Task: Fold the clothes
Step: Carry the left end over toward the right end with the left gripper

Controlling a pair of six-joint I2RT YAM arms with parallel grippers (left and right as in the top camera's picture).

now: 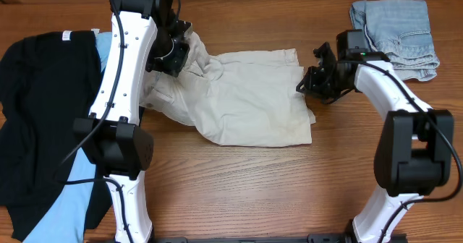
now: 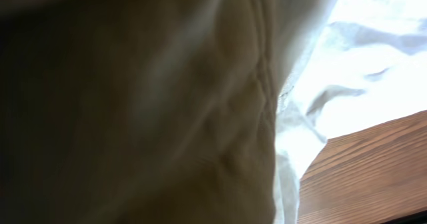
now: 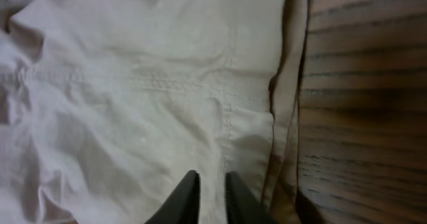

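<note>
Observing khaki shorts (image 1: pixel 246 109) lying rumpled mid-table, nearer the far edge. Recording left gripper (image 1: pixel 173 55) sitting in bunched cloth at their left end; jaw state: cannot tell, cloth covering the lens. Recording right gripper (image 3: pixel 212 183) resting at their right edge, jaws narrowed to a slit.

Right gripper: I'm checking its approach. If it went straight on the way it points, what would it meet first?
The beige shorts: the right gripper points across their fabric, which fills the wrist view ahead. It may already touch it; depth is unclear.
</note>
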